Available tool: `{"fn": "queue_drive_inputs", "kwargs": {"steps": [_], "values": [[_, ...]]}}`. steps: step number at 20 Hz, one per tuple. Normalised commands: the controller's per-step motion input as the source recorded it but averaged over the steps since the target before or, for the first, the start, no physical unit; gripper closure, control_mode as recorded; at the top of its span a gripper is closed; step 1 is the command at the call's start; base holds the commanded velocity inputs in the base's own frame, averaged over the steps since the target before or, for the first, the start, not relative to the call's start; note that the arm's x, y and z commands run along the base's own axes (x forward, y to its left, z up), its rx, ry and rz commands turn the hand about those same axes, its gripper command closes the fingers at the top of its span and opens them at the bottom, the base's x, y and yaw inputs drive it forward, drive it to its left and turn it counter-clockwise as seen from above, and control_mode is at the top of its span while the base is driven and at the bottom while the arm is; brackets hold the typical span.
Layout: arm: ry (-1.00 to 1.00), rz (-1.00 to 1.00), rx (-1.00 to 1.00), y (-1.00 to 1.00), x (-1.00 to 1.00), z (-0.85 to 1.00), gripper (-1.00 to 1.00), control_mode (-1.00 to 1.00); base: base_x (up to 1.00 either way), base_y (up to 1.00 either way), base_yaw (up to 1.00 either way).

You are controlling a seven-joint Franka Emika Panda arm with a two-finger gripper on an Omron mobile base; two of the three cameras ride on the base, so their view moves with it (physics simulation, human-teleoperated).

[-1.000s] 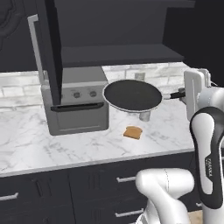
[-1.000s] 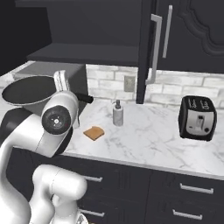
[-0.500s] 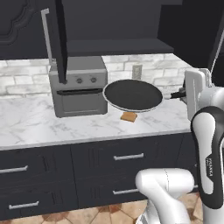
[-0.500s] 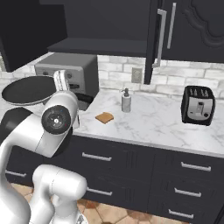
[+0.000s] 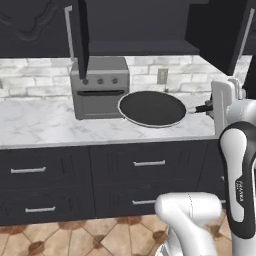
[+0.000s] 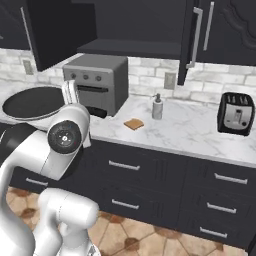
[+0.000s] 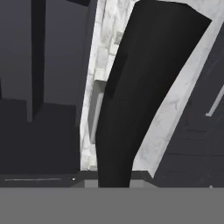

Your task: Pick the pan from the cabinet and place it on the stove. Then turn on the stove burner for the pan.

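1. While the white arm rises at the right of the left base view, the pan (image 5: 151, 108) hangs level in the air over the front part of the marble table (image 5: 40, 125), its slim handle running right toward the wrist.
2. The fingers (image 5: 209, 106) are closed almost fully on the end of that handle, so the round black dish lies out to the left of them, at the same height as the hand.
3. In the hand view the pan (image 7: 140, 87) stretches away from the bottom edge as a long black shape, with the pale brick wall and grey oven on its left and pale marble on its right.
4. In the right base view the pan (image 6: 34, 102) sits at the far left, beside the arm's round shoulder joint.
5. A grey toaster oven (image 5: 100, 87) stands on the table just behind and left of the pan.
6. The cabinet (image 5: 150, 25) above is open, its doors swung out with their long silver bar handles showing, one door (image 6: 197, 37) hanging over the soap bottle.
7. Farther right on the table are a slice of toast (image 6: 133, 124), a soap bottle (image 6: 158, 107) and a black toaster (image 6: 236, 113), all well apart from the pan.
8. Dark drawers (image 5: 145, 165) with short silver handles run below the table edge.
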Motion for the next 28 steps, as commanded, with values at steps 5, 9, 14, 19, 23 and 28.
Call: {"fn": "queue_drive_inputs", "kwargs": {"steps": [5,9,14,19,23,28], "values": [[0.00,0.00,0.00,0.00,0.00,0.00,1.00,1.00,-0.48,0.22,0.22],[0.00,0.00,0.00,0.00,0.00,0.00,1.00,1.00,-0.46,0.31,0.27],[0.00,0.00,0.00,0.00,0.00,0.00,1.00,1.00,-0.46,0.43,0.27],[0.00,0.00,0.00,0.00,0.00,0.00,1.00,1.00,-0.49,0.48,0.25],[0.00,0.00,0.00,0.00,0.00,0.00,1.00,1.00,-0.55,0.51,0.19],[0.00,0.00,0.00,0.00,0.00,0.00,1.00,1.00,-0.54,0.52,0.19]]}}
